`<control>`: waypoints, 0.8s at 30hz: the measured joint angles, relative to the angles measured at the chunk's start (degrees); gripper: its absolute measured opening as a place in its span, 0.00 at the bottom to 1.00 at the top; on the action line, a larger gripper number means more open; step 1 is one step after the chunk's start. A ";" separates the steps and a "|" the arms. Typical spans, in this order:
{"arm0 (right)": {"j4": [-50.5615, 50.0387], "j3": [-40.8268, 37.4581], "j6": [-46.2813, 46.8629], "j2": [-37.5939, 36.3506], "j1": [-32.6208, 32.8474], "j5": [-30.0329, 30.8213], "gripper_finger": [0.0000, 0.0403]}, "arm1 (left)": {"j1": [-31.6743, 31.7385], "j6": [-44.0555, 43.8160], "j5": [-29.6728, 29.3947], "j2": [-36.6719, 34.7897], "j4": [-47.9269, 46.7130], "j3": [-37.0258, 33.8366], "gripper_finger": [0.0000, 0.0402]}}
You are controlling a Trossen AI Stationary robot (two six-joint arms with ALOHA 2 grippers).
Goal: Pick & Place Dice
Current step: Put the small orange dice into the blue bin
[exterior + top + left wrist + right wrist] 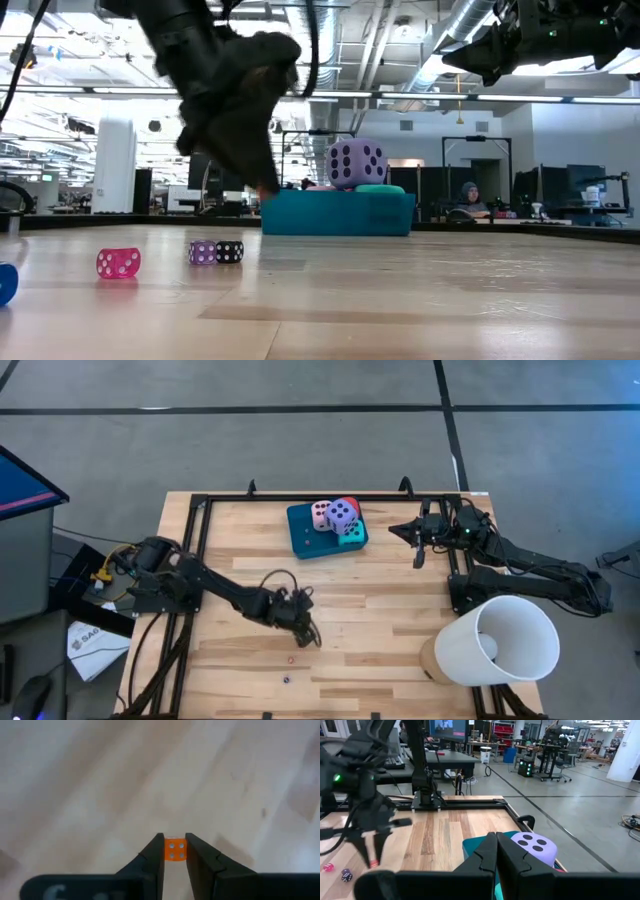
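Pinching a small orange die between its fingertips, the left gripper hangs low over the middle of the wooden bench, with a small pink die, a small purple die and a small black die lying loose on the boards nearby. At the far side, the large purple die sits on top of the pink, red and turquoise ones piled on the teal tray. The right gripper waits raised near the far right corner, its fingers pressed together and empty, and a white lamp shade stands at the near right.
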 joint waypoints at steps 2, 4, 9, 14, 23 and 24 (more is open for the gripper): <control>-0.02 0.00 0.00 0.01 0.01 0.01 0.00 | 1.36 2.41 -2.64 -1.46 0.15 0.15 0.13; -0.02 0.00 0.00 0.00 0.00 0.02 0.00 | 2.71 5.08 -5.13 -2.99 -0.93 0.13 0.13; -0.04 0.00 0.00 0.02 0.02 0.00 0.00 | 6.97 10.34 -6.81 -6.59 -0.89 0.15 0.13; -0.04 0.00 0.00 0.02 0.00 0.02 0.00 | 12.24 14.72 -8.72 -8.36 -0.70 0.25 0.13; 0.08 0.00 -0.08 0.02 0.51 0.02 0.00 | 23.63 17.81 -11.68 -8.52 -0.14 0.22 0.14; 0.13 0.00 -0.13 0.02 0.75 0.01 0.00 | 24.80 17.83 -11.65 -8.52 -0.27 0.22 0.14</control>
